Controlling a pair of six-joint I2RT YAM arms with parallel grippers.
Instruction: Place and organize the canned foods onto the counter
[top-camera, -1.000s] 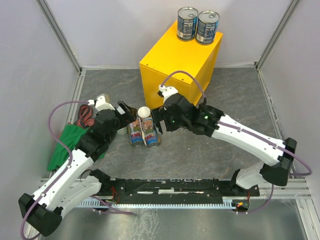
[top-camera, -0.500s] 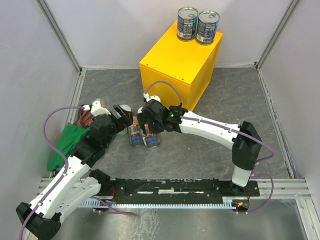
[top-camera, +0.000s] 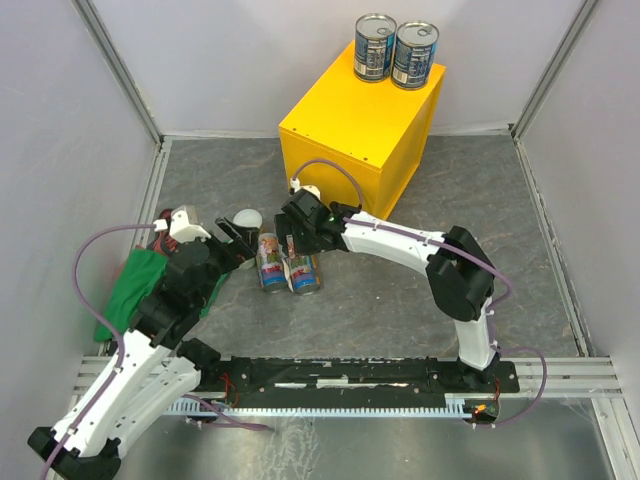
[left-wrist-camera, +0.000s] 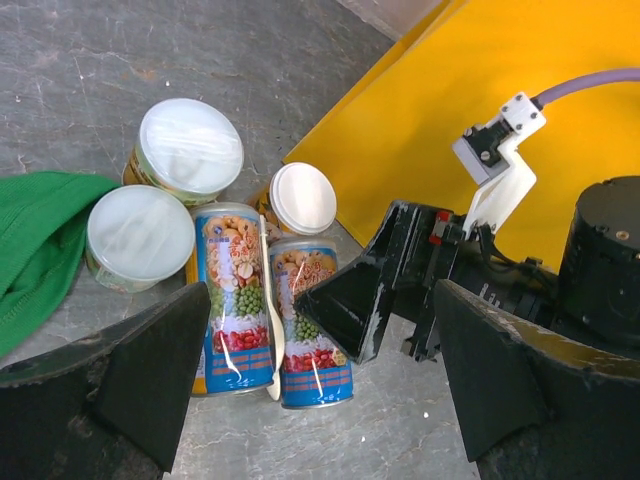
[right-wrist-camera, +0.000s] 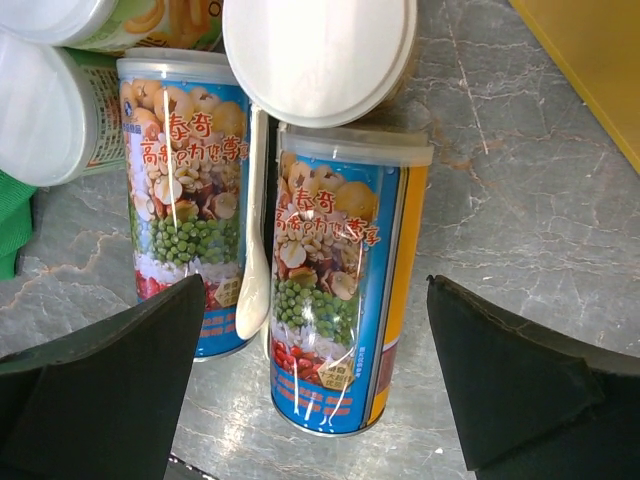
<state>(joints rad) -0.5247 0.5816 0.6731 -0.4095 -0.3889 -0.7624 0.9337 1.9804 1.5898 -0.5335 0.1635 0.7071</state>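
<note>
Yellow bench (top-camera: 345, 115) is bearing blue cans (top-camera: 375, 47) at twelve o'clock; left hand (left-wrist-camera: 322, 310) and right hand (right-wrist-camera: 312, 300) are gaping wide, seemingly empty.

Grey stone floor (top-camera: 420, 300) carries the yellow counter (top-camera: 350, 130) at twelve o'clock, slim cans (top-camera: 272, 268) and pale-lidded cans (top-camera: 247, 217) near centre, green cloth (top-camera: 130, 285) at nine o'clock

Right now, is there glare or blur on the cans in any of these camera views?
Right wrist view: the two tall cans are sharp, with thin white glare streaks down their labels; the fingers are dark and soft-edged. Left wrist view: the small cans' white lids are nearly blown out. Top view: even light, soft shadows, slight shine on the blue cans on the yellow box.
</note>
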